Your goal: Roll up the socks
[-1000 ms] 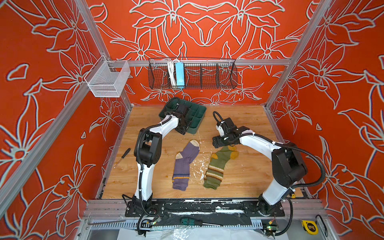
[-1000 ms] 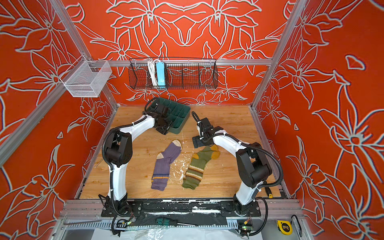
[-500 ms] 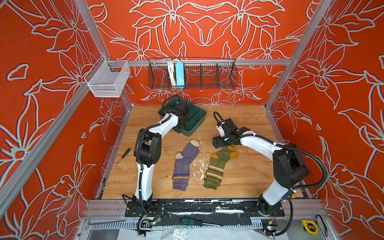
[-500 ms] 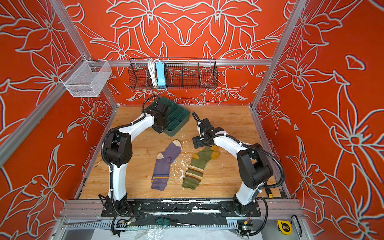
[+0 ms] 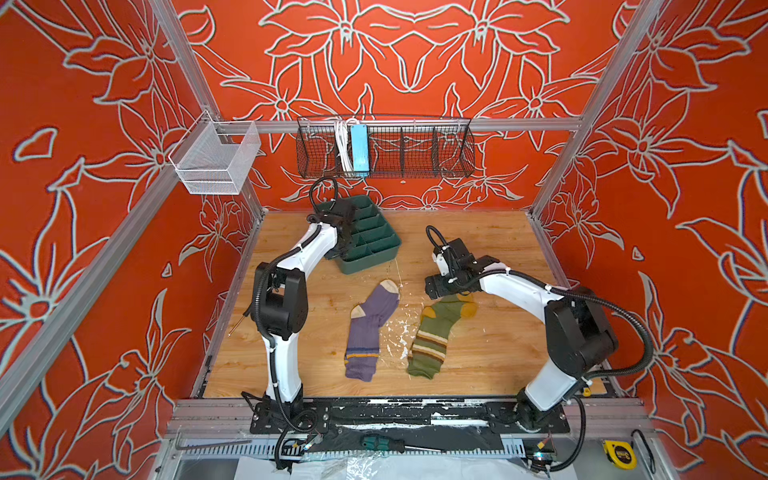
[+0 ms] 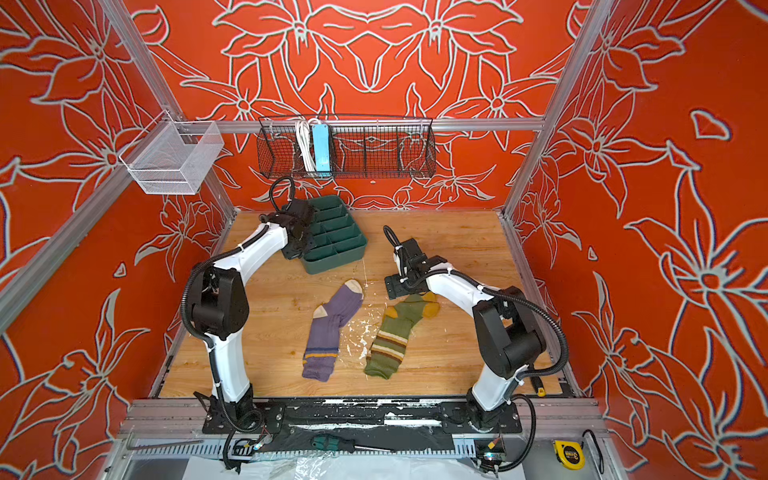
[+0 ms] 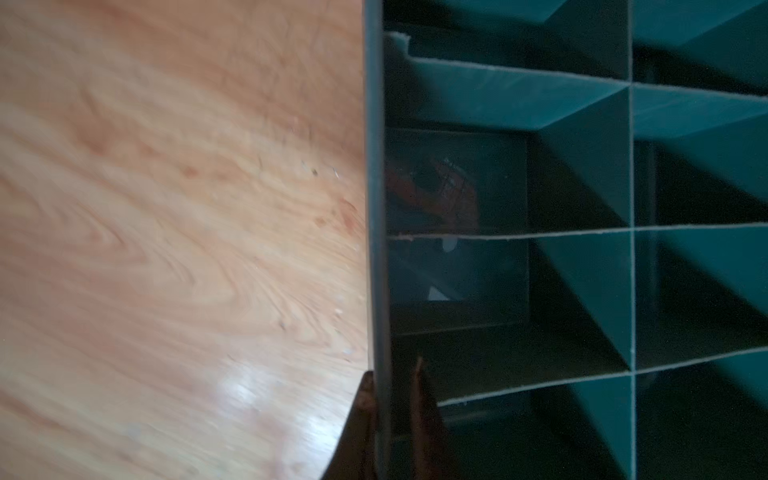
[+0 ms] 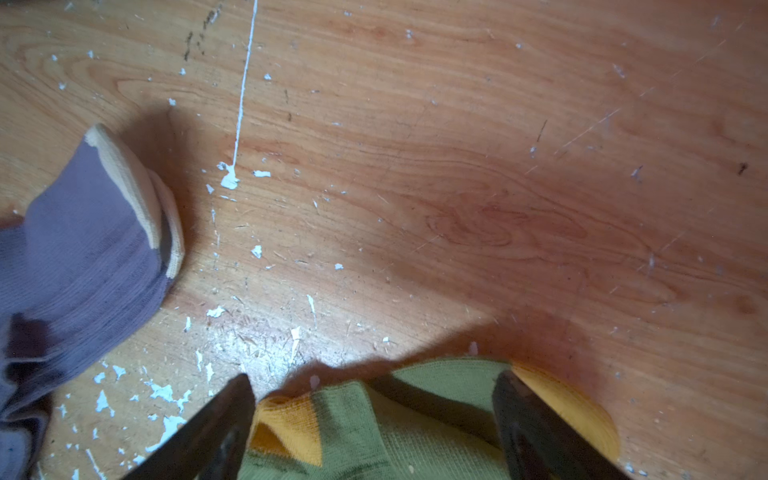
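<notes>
The wooden bench [image 5: 478, 249] carries both socks, flat and unrolled, near its middle. The purple sock [image 5: 368, 328] lies beside the olive sock [image 5: 434, 336], a gap between them, cuffs toward the arm bases. The green divider tray [image 5: 370, 245] sits behind them at the back left. Over the last second the left gripper [image 7: 392, 374] has gone from part-spread to pinching the tray's outer wall, one finger outside and one inside a compartment. The tray itself has turned and shifted left. I judge the left arm is busy with the tray rather than a sock, so rolling has not begun. The right gripper [image 8: 374, 376] has stayed spread wide, its fingers straddling the olive sock's foot between mustard heel and toe. Whether they touch the knit or the wood I cannot tell. In both top views the wrists hide both grippers' fingertips. The right wrist view cuts off the purple sock's cuff and most of the olive sock, and the wood is blurred in the left wrist view. White flecks [image 8: 166, 392] litter the wood between the socks.
</notes>
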Tool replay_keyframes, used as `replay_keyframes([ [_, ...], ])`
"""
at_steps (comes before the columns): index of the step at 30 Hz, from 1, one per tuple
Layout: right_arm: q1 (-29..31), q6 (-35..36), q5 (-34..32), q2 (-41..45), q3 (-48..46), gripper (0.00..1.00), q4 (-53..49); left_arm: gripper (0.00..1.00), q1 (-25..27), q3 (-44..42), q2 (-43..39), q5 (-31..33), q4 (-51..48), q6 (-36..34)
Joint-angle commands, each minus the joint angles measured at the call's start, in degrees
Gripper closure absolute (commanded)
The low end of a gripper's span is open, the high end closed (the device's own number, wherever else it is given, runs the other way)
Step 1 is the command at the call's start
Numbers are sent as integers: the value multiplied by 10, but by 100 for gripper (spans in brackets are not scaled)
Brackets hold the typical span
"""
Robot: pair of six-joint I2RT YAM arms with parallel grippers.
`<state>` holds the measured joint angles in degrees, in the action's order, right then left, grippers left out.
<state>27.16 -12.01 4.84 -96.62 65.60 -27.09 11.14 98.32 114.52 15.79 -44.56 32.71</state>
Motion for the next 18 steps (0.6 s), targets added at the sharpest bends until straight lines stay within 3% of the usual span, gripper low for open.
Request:
replay_keyframes([
  [1,4,-7,-9,2,-6,8,3,100,1,-38,-6,7,21,-170],
  [4,4,-8,-4,5,-7,8,3,100,1,-69,-5,-27,56,-215],
  [11,5,-7,-8,10,-11,8,0,100,11,-81,-4,-124,100,-242],
  [16,5,-13,-20,11,-9,8,-3,100,27,-31,21,-129,72,-237],
  [18,5,-14,-28,17,-7,8,-9,92,29,-11,36,-123,54,-230],
])
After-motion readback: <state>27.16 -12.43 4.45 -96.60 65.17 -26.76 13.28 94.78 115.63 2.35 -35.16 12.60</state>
